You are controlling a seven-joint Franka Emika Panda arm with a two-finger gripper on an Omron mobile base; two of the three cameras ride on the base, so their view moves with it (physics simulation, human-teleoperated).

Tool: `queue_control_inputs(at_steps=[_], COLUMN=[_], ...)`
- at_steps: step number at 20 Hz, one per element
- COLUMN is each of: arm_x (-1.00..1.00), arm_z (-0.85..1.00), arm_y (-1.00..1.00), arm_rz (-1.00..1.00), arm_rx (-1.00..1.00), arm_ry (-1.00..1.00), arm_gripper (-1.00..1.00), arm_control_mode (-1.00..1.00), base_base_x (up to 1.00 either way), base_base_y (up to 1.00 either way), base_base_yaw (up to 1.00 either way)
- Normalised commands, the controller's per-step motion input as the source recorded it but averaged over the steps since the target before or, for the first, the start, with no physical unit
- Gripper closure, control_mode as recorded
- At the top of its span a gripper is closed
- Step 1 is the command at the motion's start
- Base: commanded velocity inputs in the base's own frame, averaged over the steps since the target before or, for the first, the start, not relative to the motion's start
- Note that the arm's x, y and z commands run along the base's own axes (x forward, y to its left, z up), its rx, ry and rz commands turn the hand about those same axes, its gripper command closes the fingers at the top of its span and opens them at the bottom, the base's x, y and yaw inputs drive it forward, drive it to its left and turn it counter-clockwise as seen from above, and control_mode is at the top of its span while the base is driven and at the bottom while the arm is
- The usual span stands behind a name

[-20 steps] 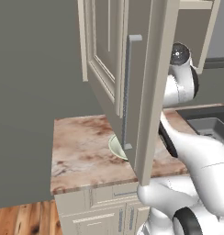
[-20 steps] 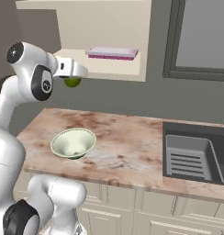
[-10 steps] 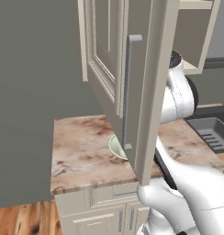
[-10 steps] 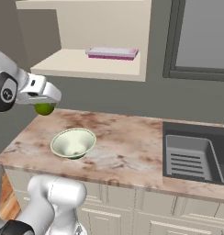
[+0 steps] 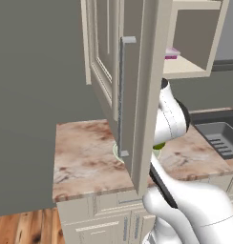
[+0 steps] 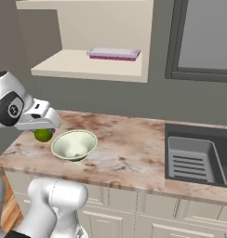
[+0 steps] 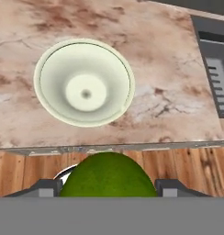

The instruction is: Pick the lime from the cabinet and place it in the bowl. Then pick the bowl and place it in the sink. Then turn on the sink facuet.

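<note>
- One gripper [image 6: 43, 131] holds the lime [image 6: 43, 135], its jaws clamped on the fruit's sides; in the hand view the lime [image 7: 108, 176] sits between the two dark fingertips [image 7: 171, 187].
- Compared with a second ago, the gripper has dropped from up by the cabinet [image 6: 87, 62] shelf to in front of the bowl [image 6: 74, 145], still well above its rim.
- The bowl stands upright and empty on the marble counter [image 6: 129, 148], unmoved, and apart from the lime.
- In the hand view the lime seems to hang past the counter's front edge, though that angle is hard to judge.
- The sink [image 6: 199, 155] lies well to the bowl's right.
- A pink flat box [image 6: 113, 53] rests on the cabinet shelf, above the bowl.
</note>
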Motion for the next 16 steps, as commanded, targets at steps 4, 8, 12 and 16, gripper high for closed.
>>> queue_control_inputs(at_steps=[4, 8, 12, 16], arm_x=[0.22, 0.28, 0.14, 0.22], arm_z=[-0.75, -0.58, -0.20, 0.00], arm_y=[-0.07, -0.11, -0.19, -0.12], arm_rz=[0.01, 0.00, 0.00, 0.00], arm_rx=[0.02, 0.03, 0.06, 0.07], arm_ry=[0.13, 0.09, 0.01, 0.00], arm_gripper=[1.00, 1.00, 1.00, 1.00], arm_control_mode=[-1.00, -1.00, -1.00, -1.00], base_base_x=[0.00, 0.00, 0.00, 0.00], base_base_y=[0.00, 0.00, 0.00, 0.00], base_base_yaw=[0.00, 0.00, 0.00, 0.00])
